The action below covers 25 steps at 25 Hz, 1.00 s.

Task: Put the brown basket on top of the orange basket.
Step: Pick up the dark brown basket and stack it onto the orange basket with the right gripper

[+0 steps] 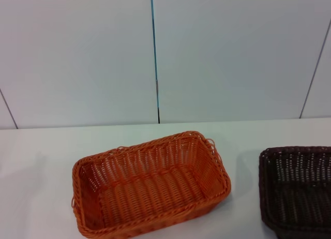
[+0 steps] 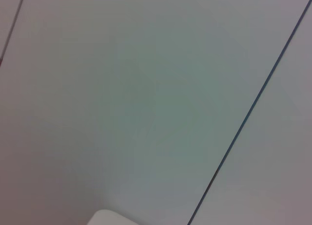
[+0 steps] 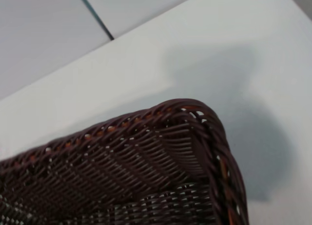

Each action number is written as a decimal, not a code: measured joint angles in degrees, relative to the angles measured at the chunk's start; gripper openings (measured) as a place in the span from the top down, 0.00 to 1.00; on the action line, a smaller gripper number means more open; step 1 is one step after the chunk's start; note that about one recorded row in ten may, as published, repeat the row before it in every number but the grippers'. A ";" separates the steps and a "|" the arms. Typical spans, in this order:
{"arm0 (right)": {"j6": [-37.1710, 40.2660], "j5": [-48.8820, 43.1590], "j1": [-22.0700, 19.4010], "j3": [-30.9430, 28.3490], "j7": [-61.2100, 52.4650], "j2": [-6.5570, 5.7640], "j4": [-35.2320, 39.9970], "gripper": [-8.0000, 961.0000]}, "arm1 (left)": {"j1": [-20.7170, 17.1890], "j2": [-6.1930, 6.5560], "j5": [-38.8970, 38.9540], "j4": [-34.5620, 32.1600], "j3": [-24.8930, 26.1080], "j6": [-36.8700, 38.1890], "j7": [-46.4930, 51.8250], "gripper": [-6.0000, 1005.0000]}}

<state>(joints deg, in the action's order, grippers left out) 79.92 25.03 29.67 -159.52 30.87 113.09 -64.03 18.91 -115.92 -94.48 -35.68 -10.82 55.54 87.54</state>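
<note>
Head view shows a white table [image 1: 36, 161] before a pale panelled wall [image 1: 77, 53]; no gripper appears in this view, so for both the left gripper and the right gripper I cannot tell if they are spread or pressed together. Left of the middle stands the orange basket [image 1: 150, 184], upright on the table, turned at a slight angle, with nothing inside it; to the right of it, well apart, stands the brown basket [image 1: 297, 190], also upright on the table and cut by the right edge of the view. The left wrist view shows only the pale wall [image 2: 122, 98] with a dark seam [image 2: 248, 113] and a small white corner [image 2: 109, 219] at the edge; the right wrist view looks closely at one corner of the braided rim of the brown basket [image 3: 146, 157], with the white table [image 3: 195, 40] and a soft shadow [image 3: 229, 88] beyond it.
</note>
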 joint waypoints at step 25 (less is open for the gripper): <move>11.15 19.26 -6.54 -1.32 -5.03 -4.13 -3.90 0.85 | 0.06 0.08 0.26 -0.27 0.01 0.01 -0.09 0.10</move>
<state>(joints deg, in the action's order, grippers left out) 91.07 44.29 23.14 -160.84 25.84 108.96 -67.93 18.97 -115.84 -94.21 -35.95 -10.81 55.55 87.45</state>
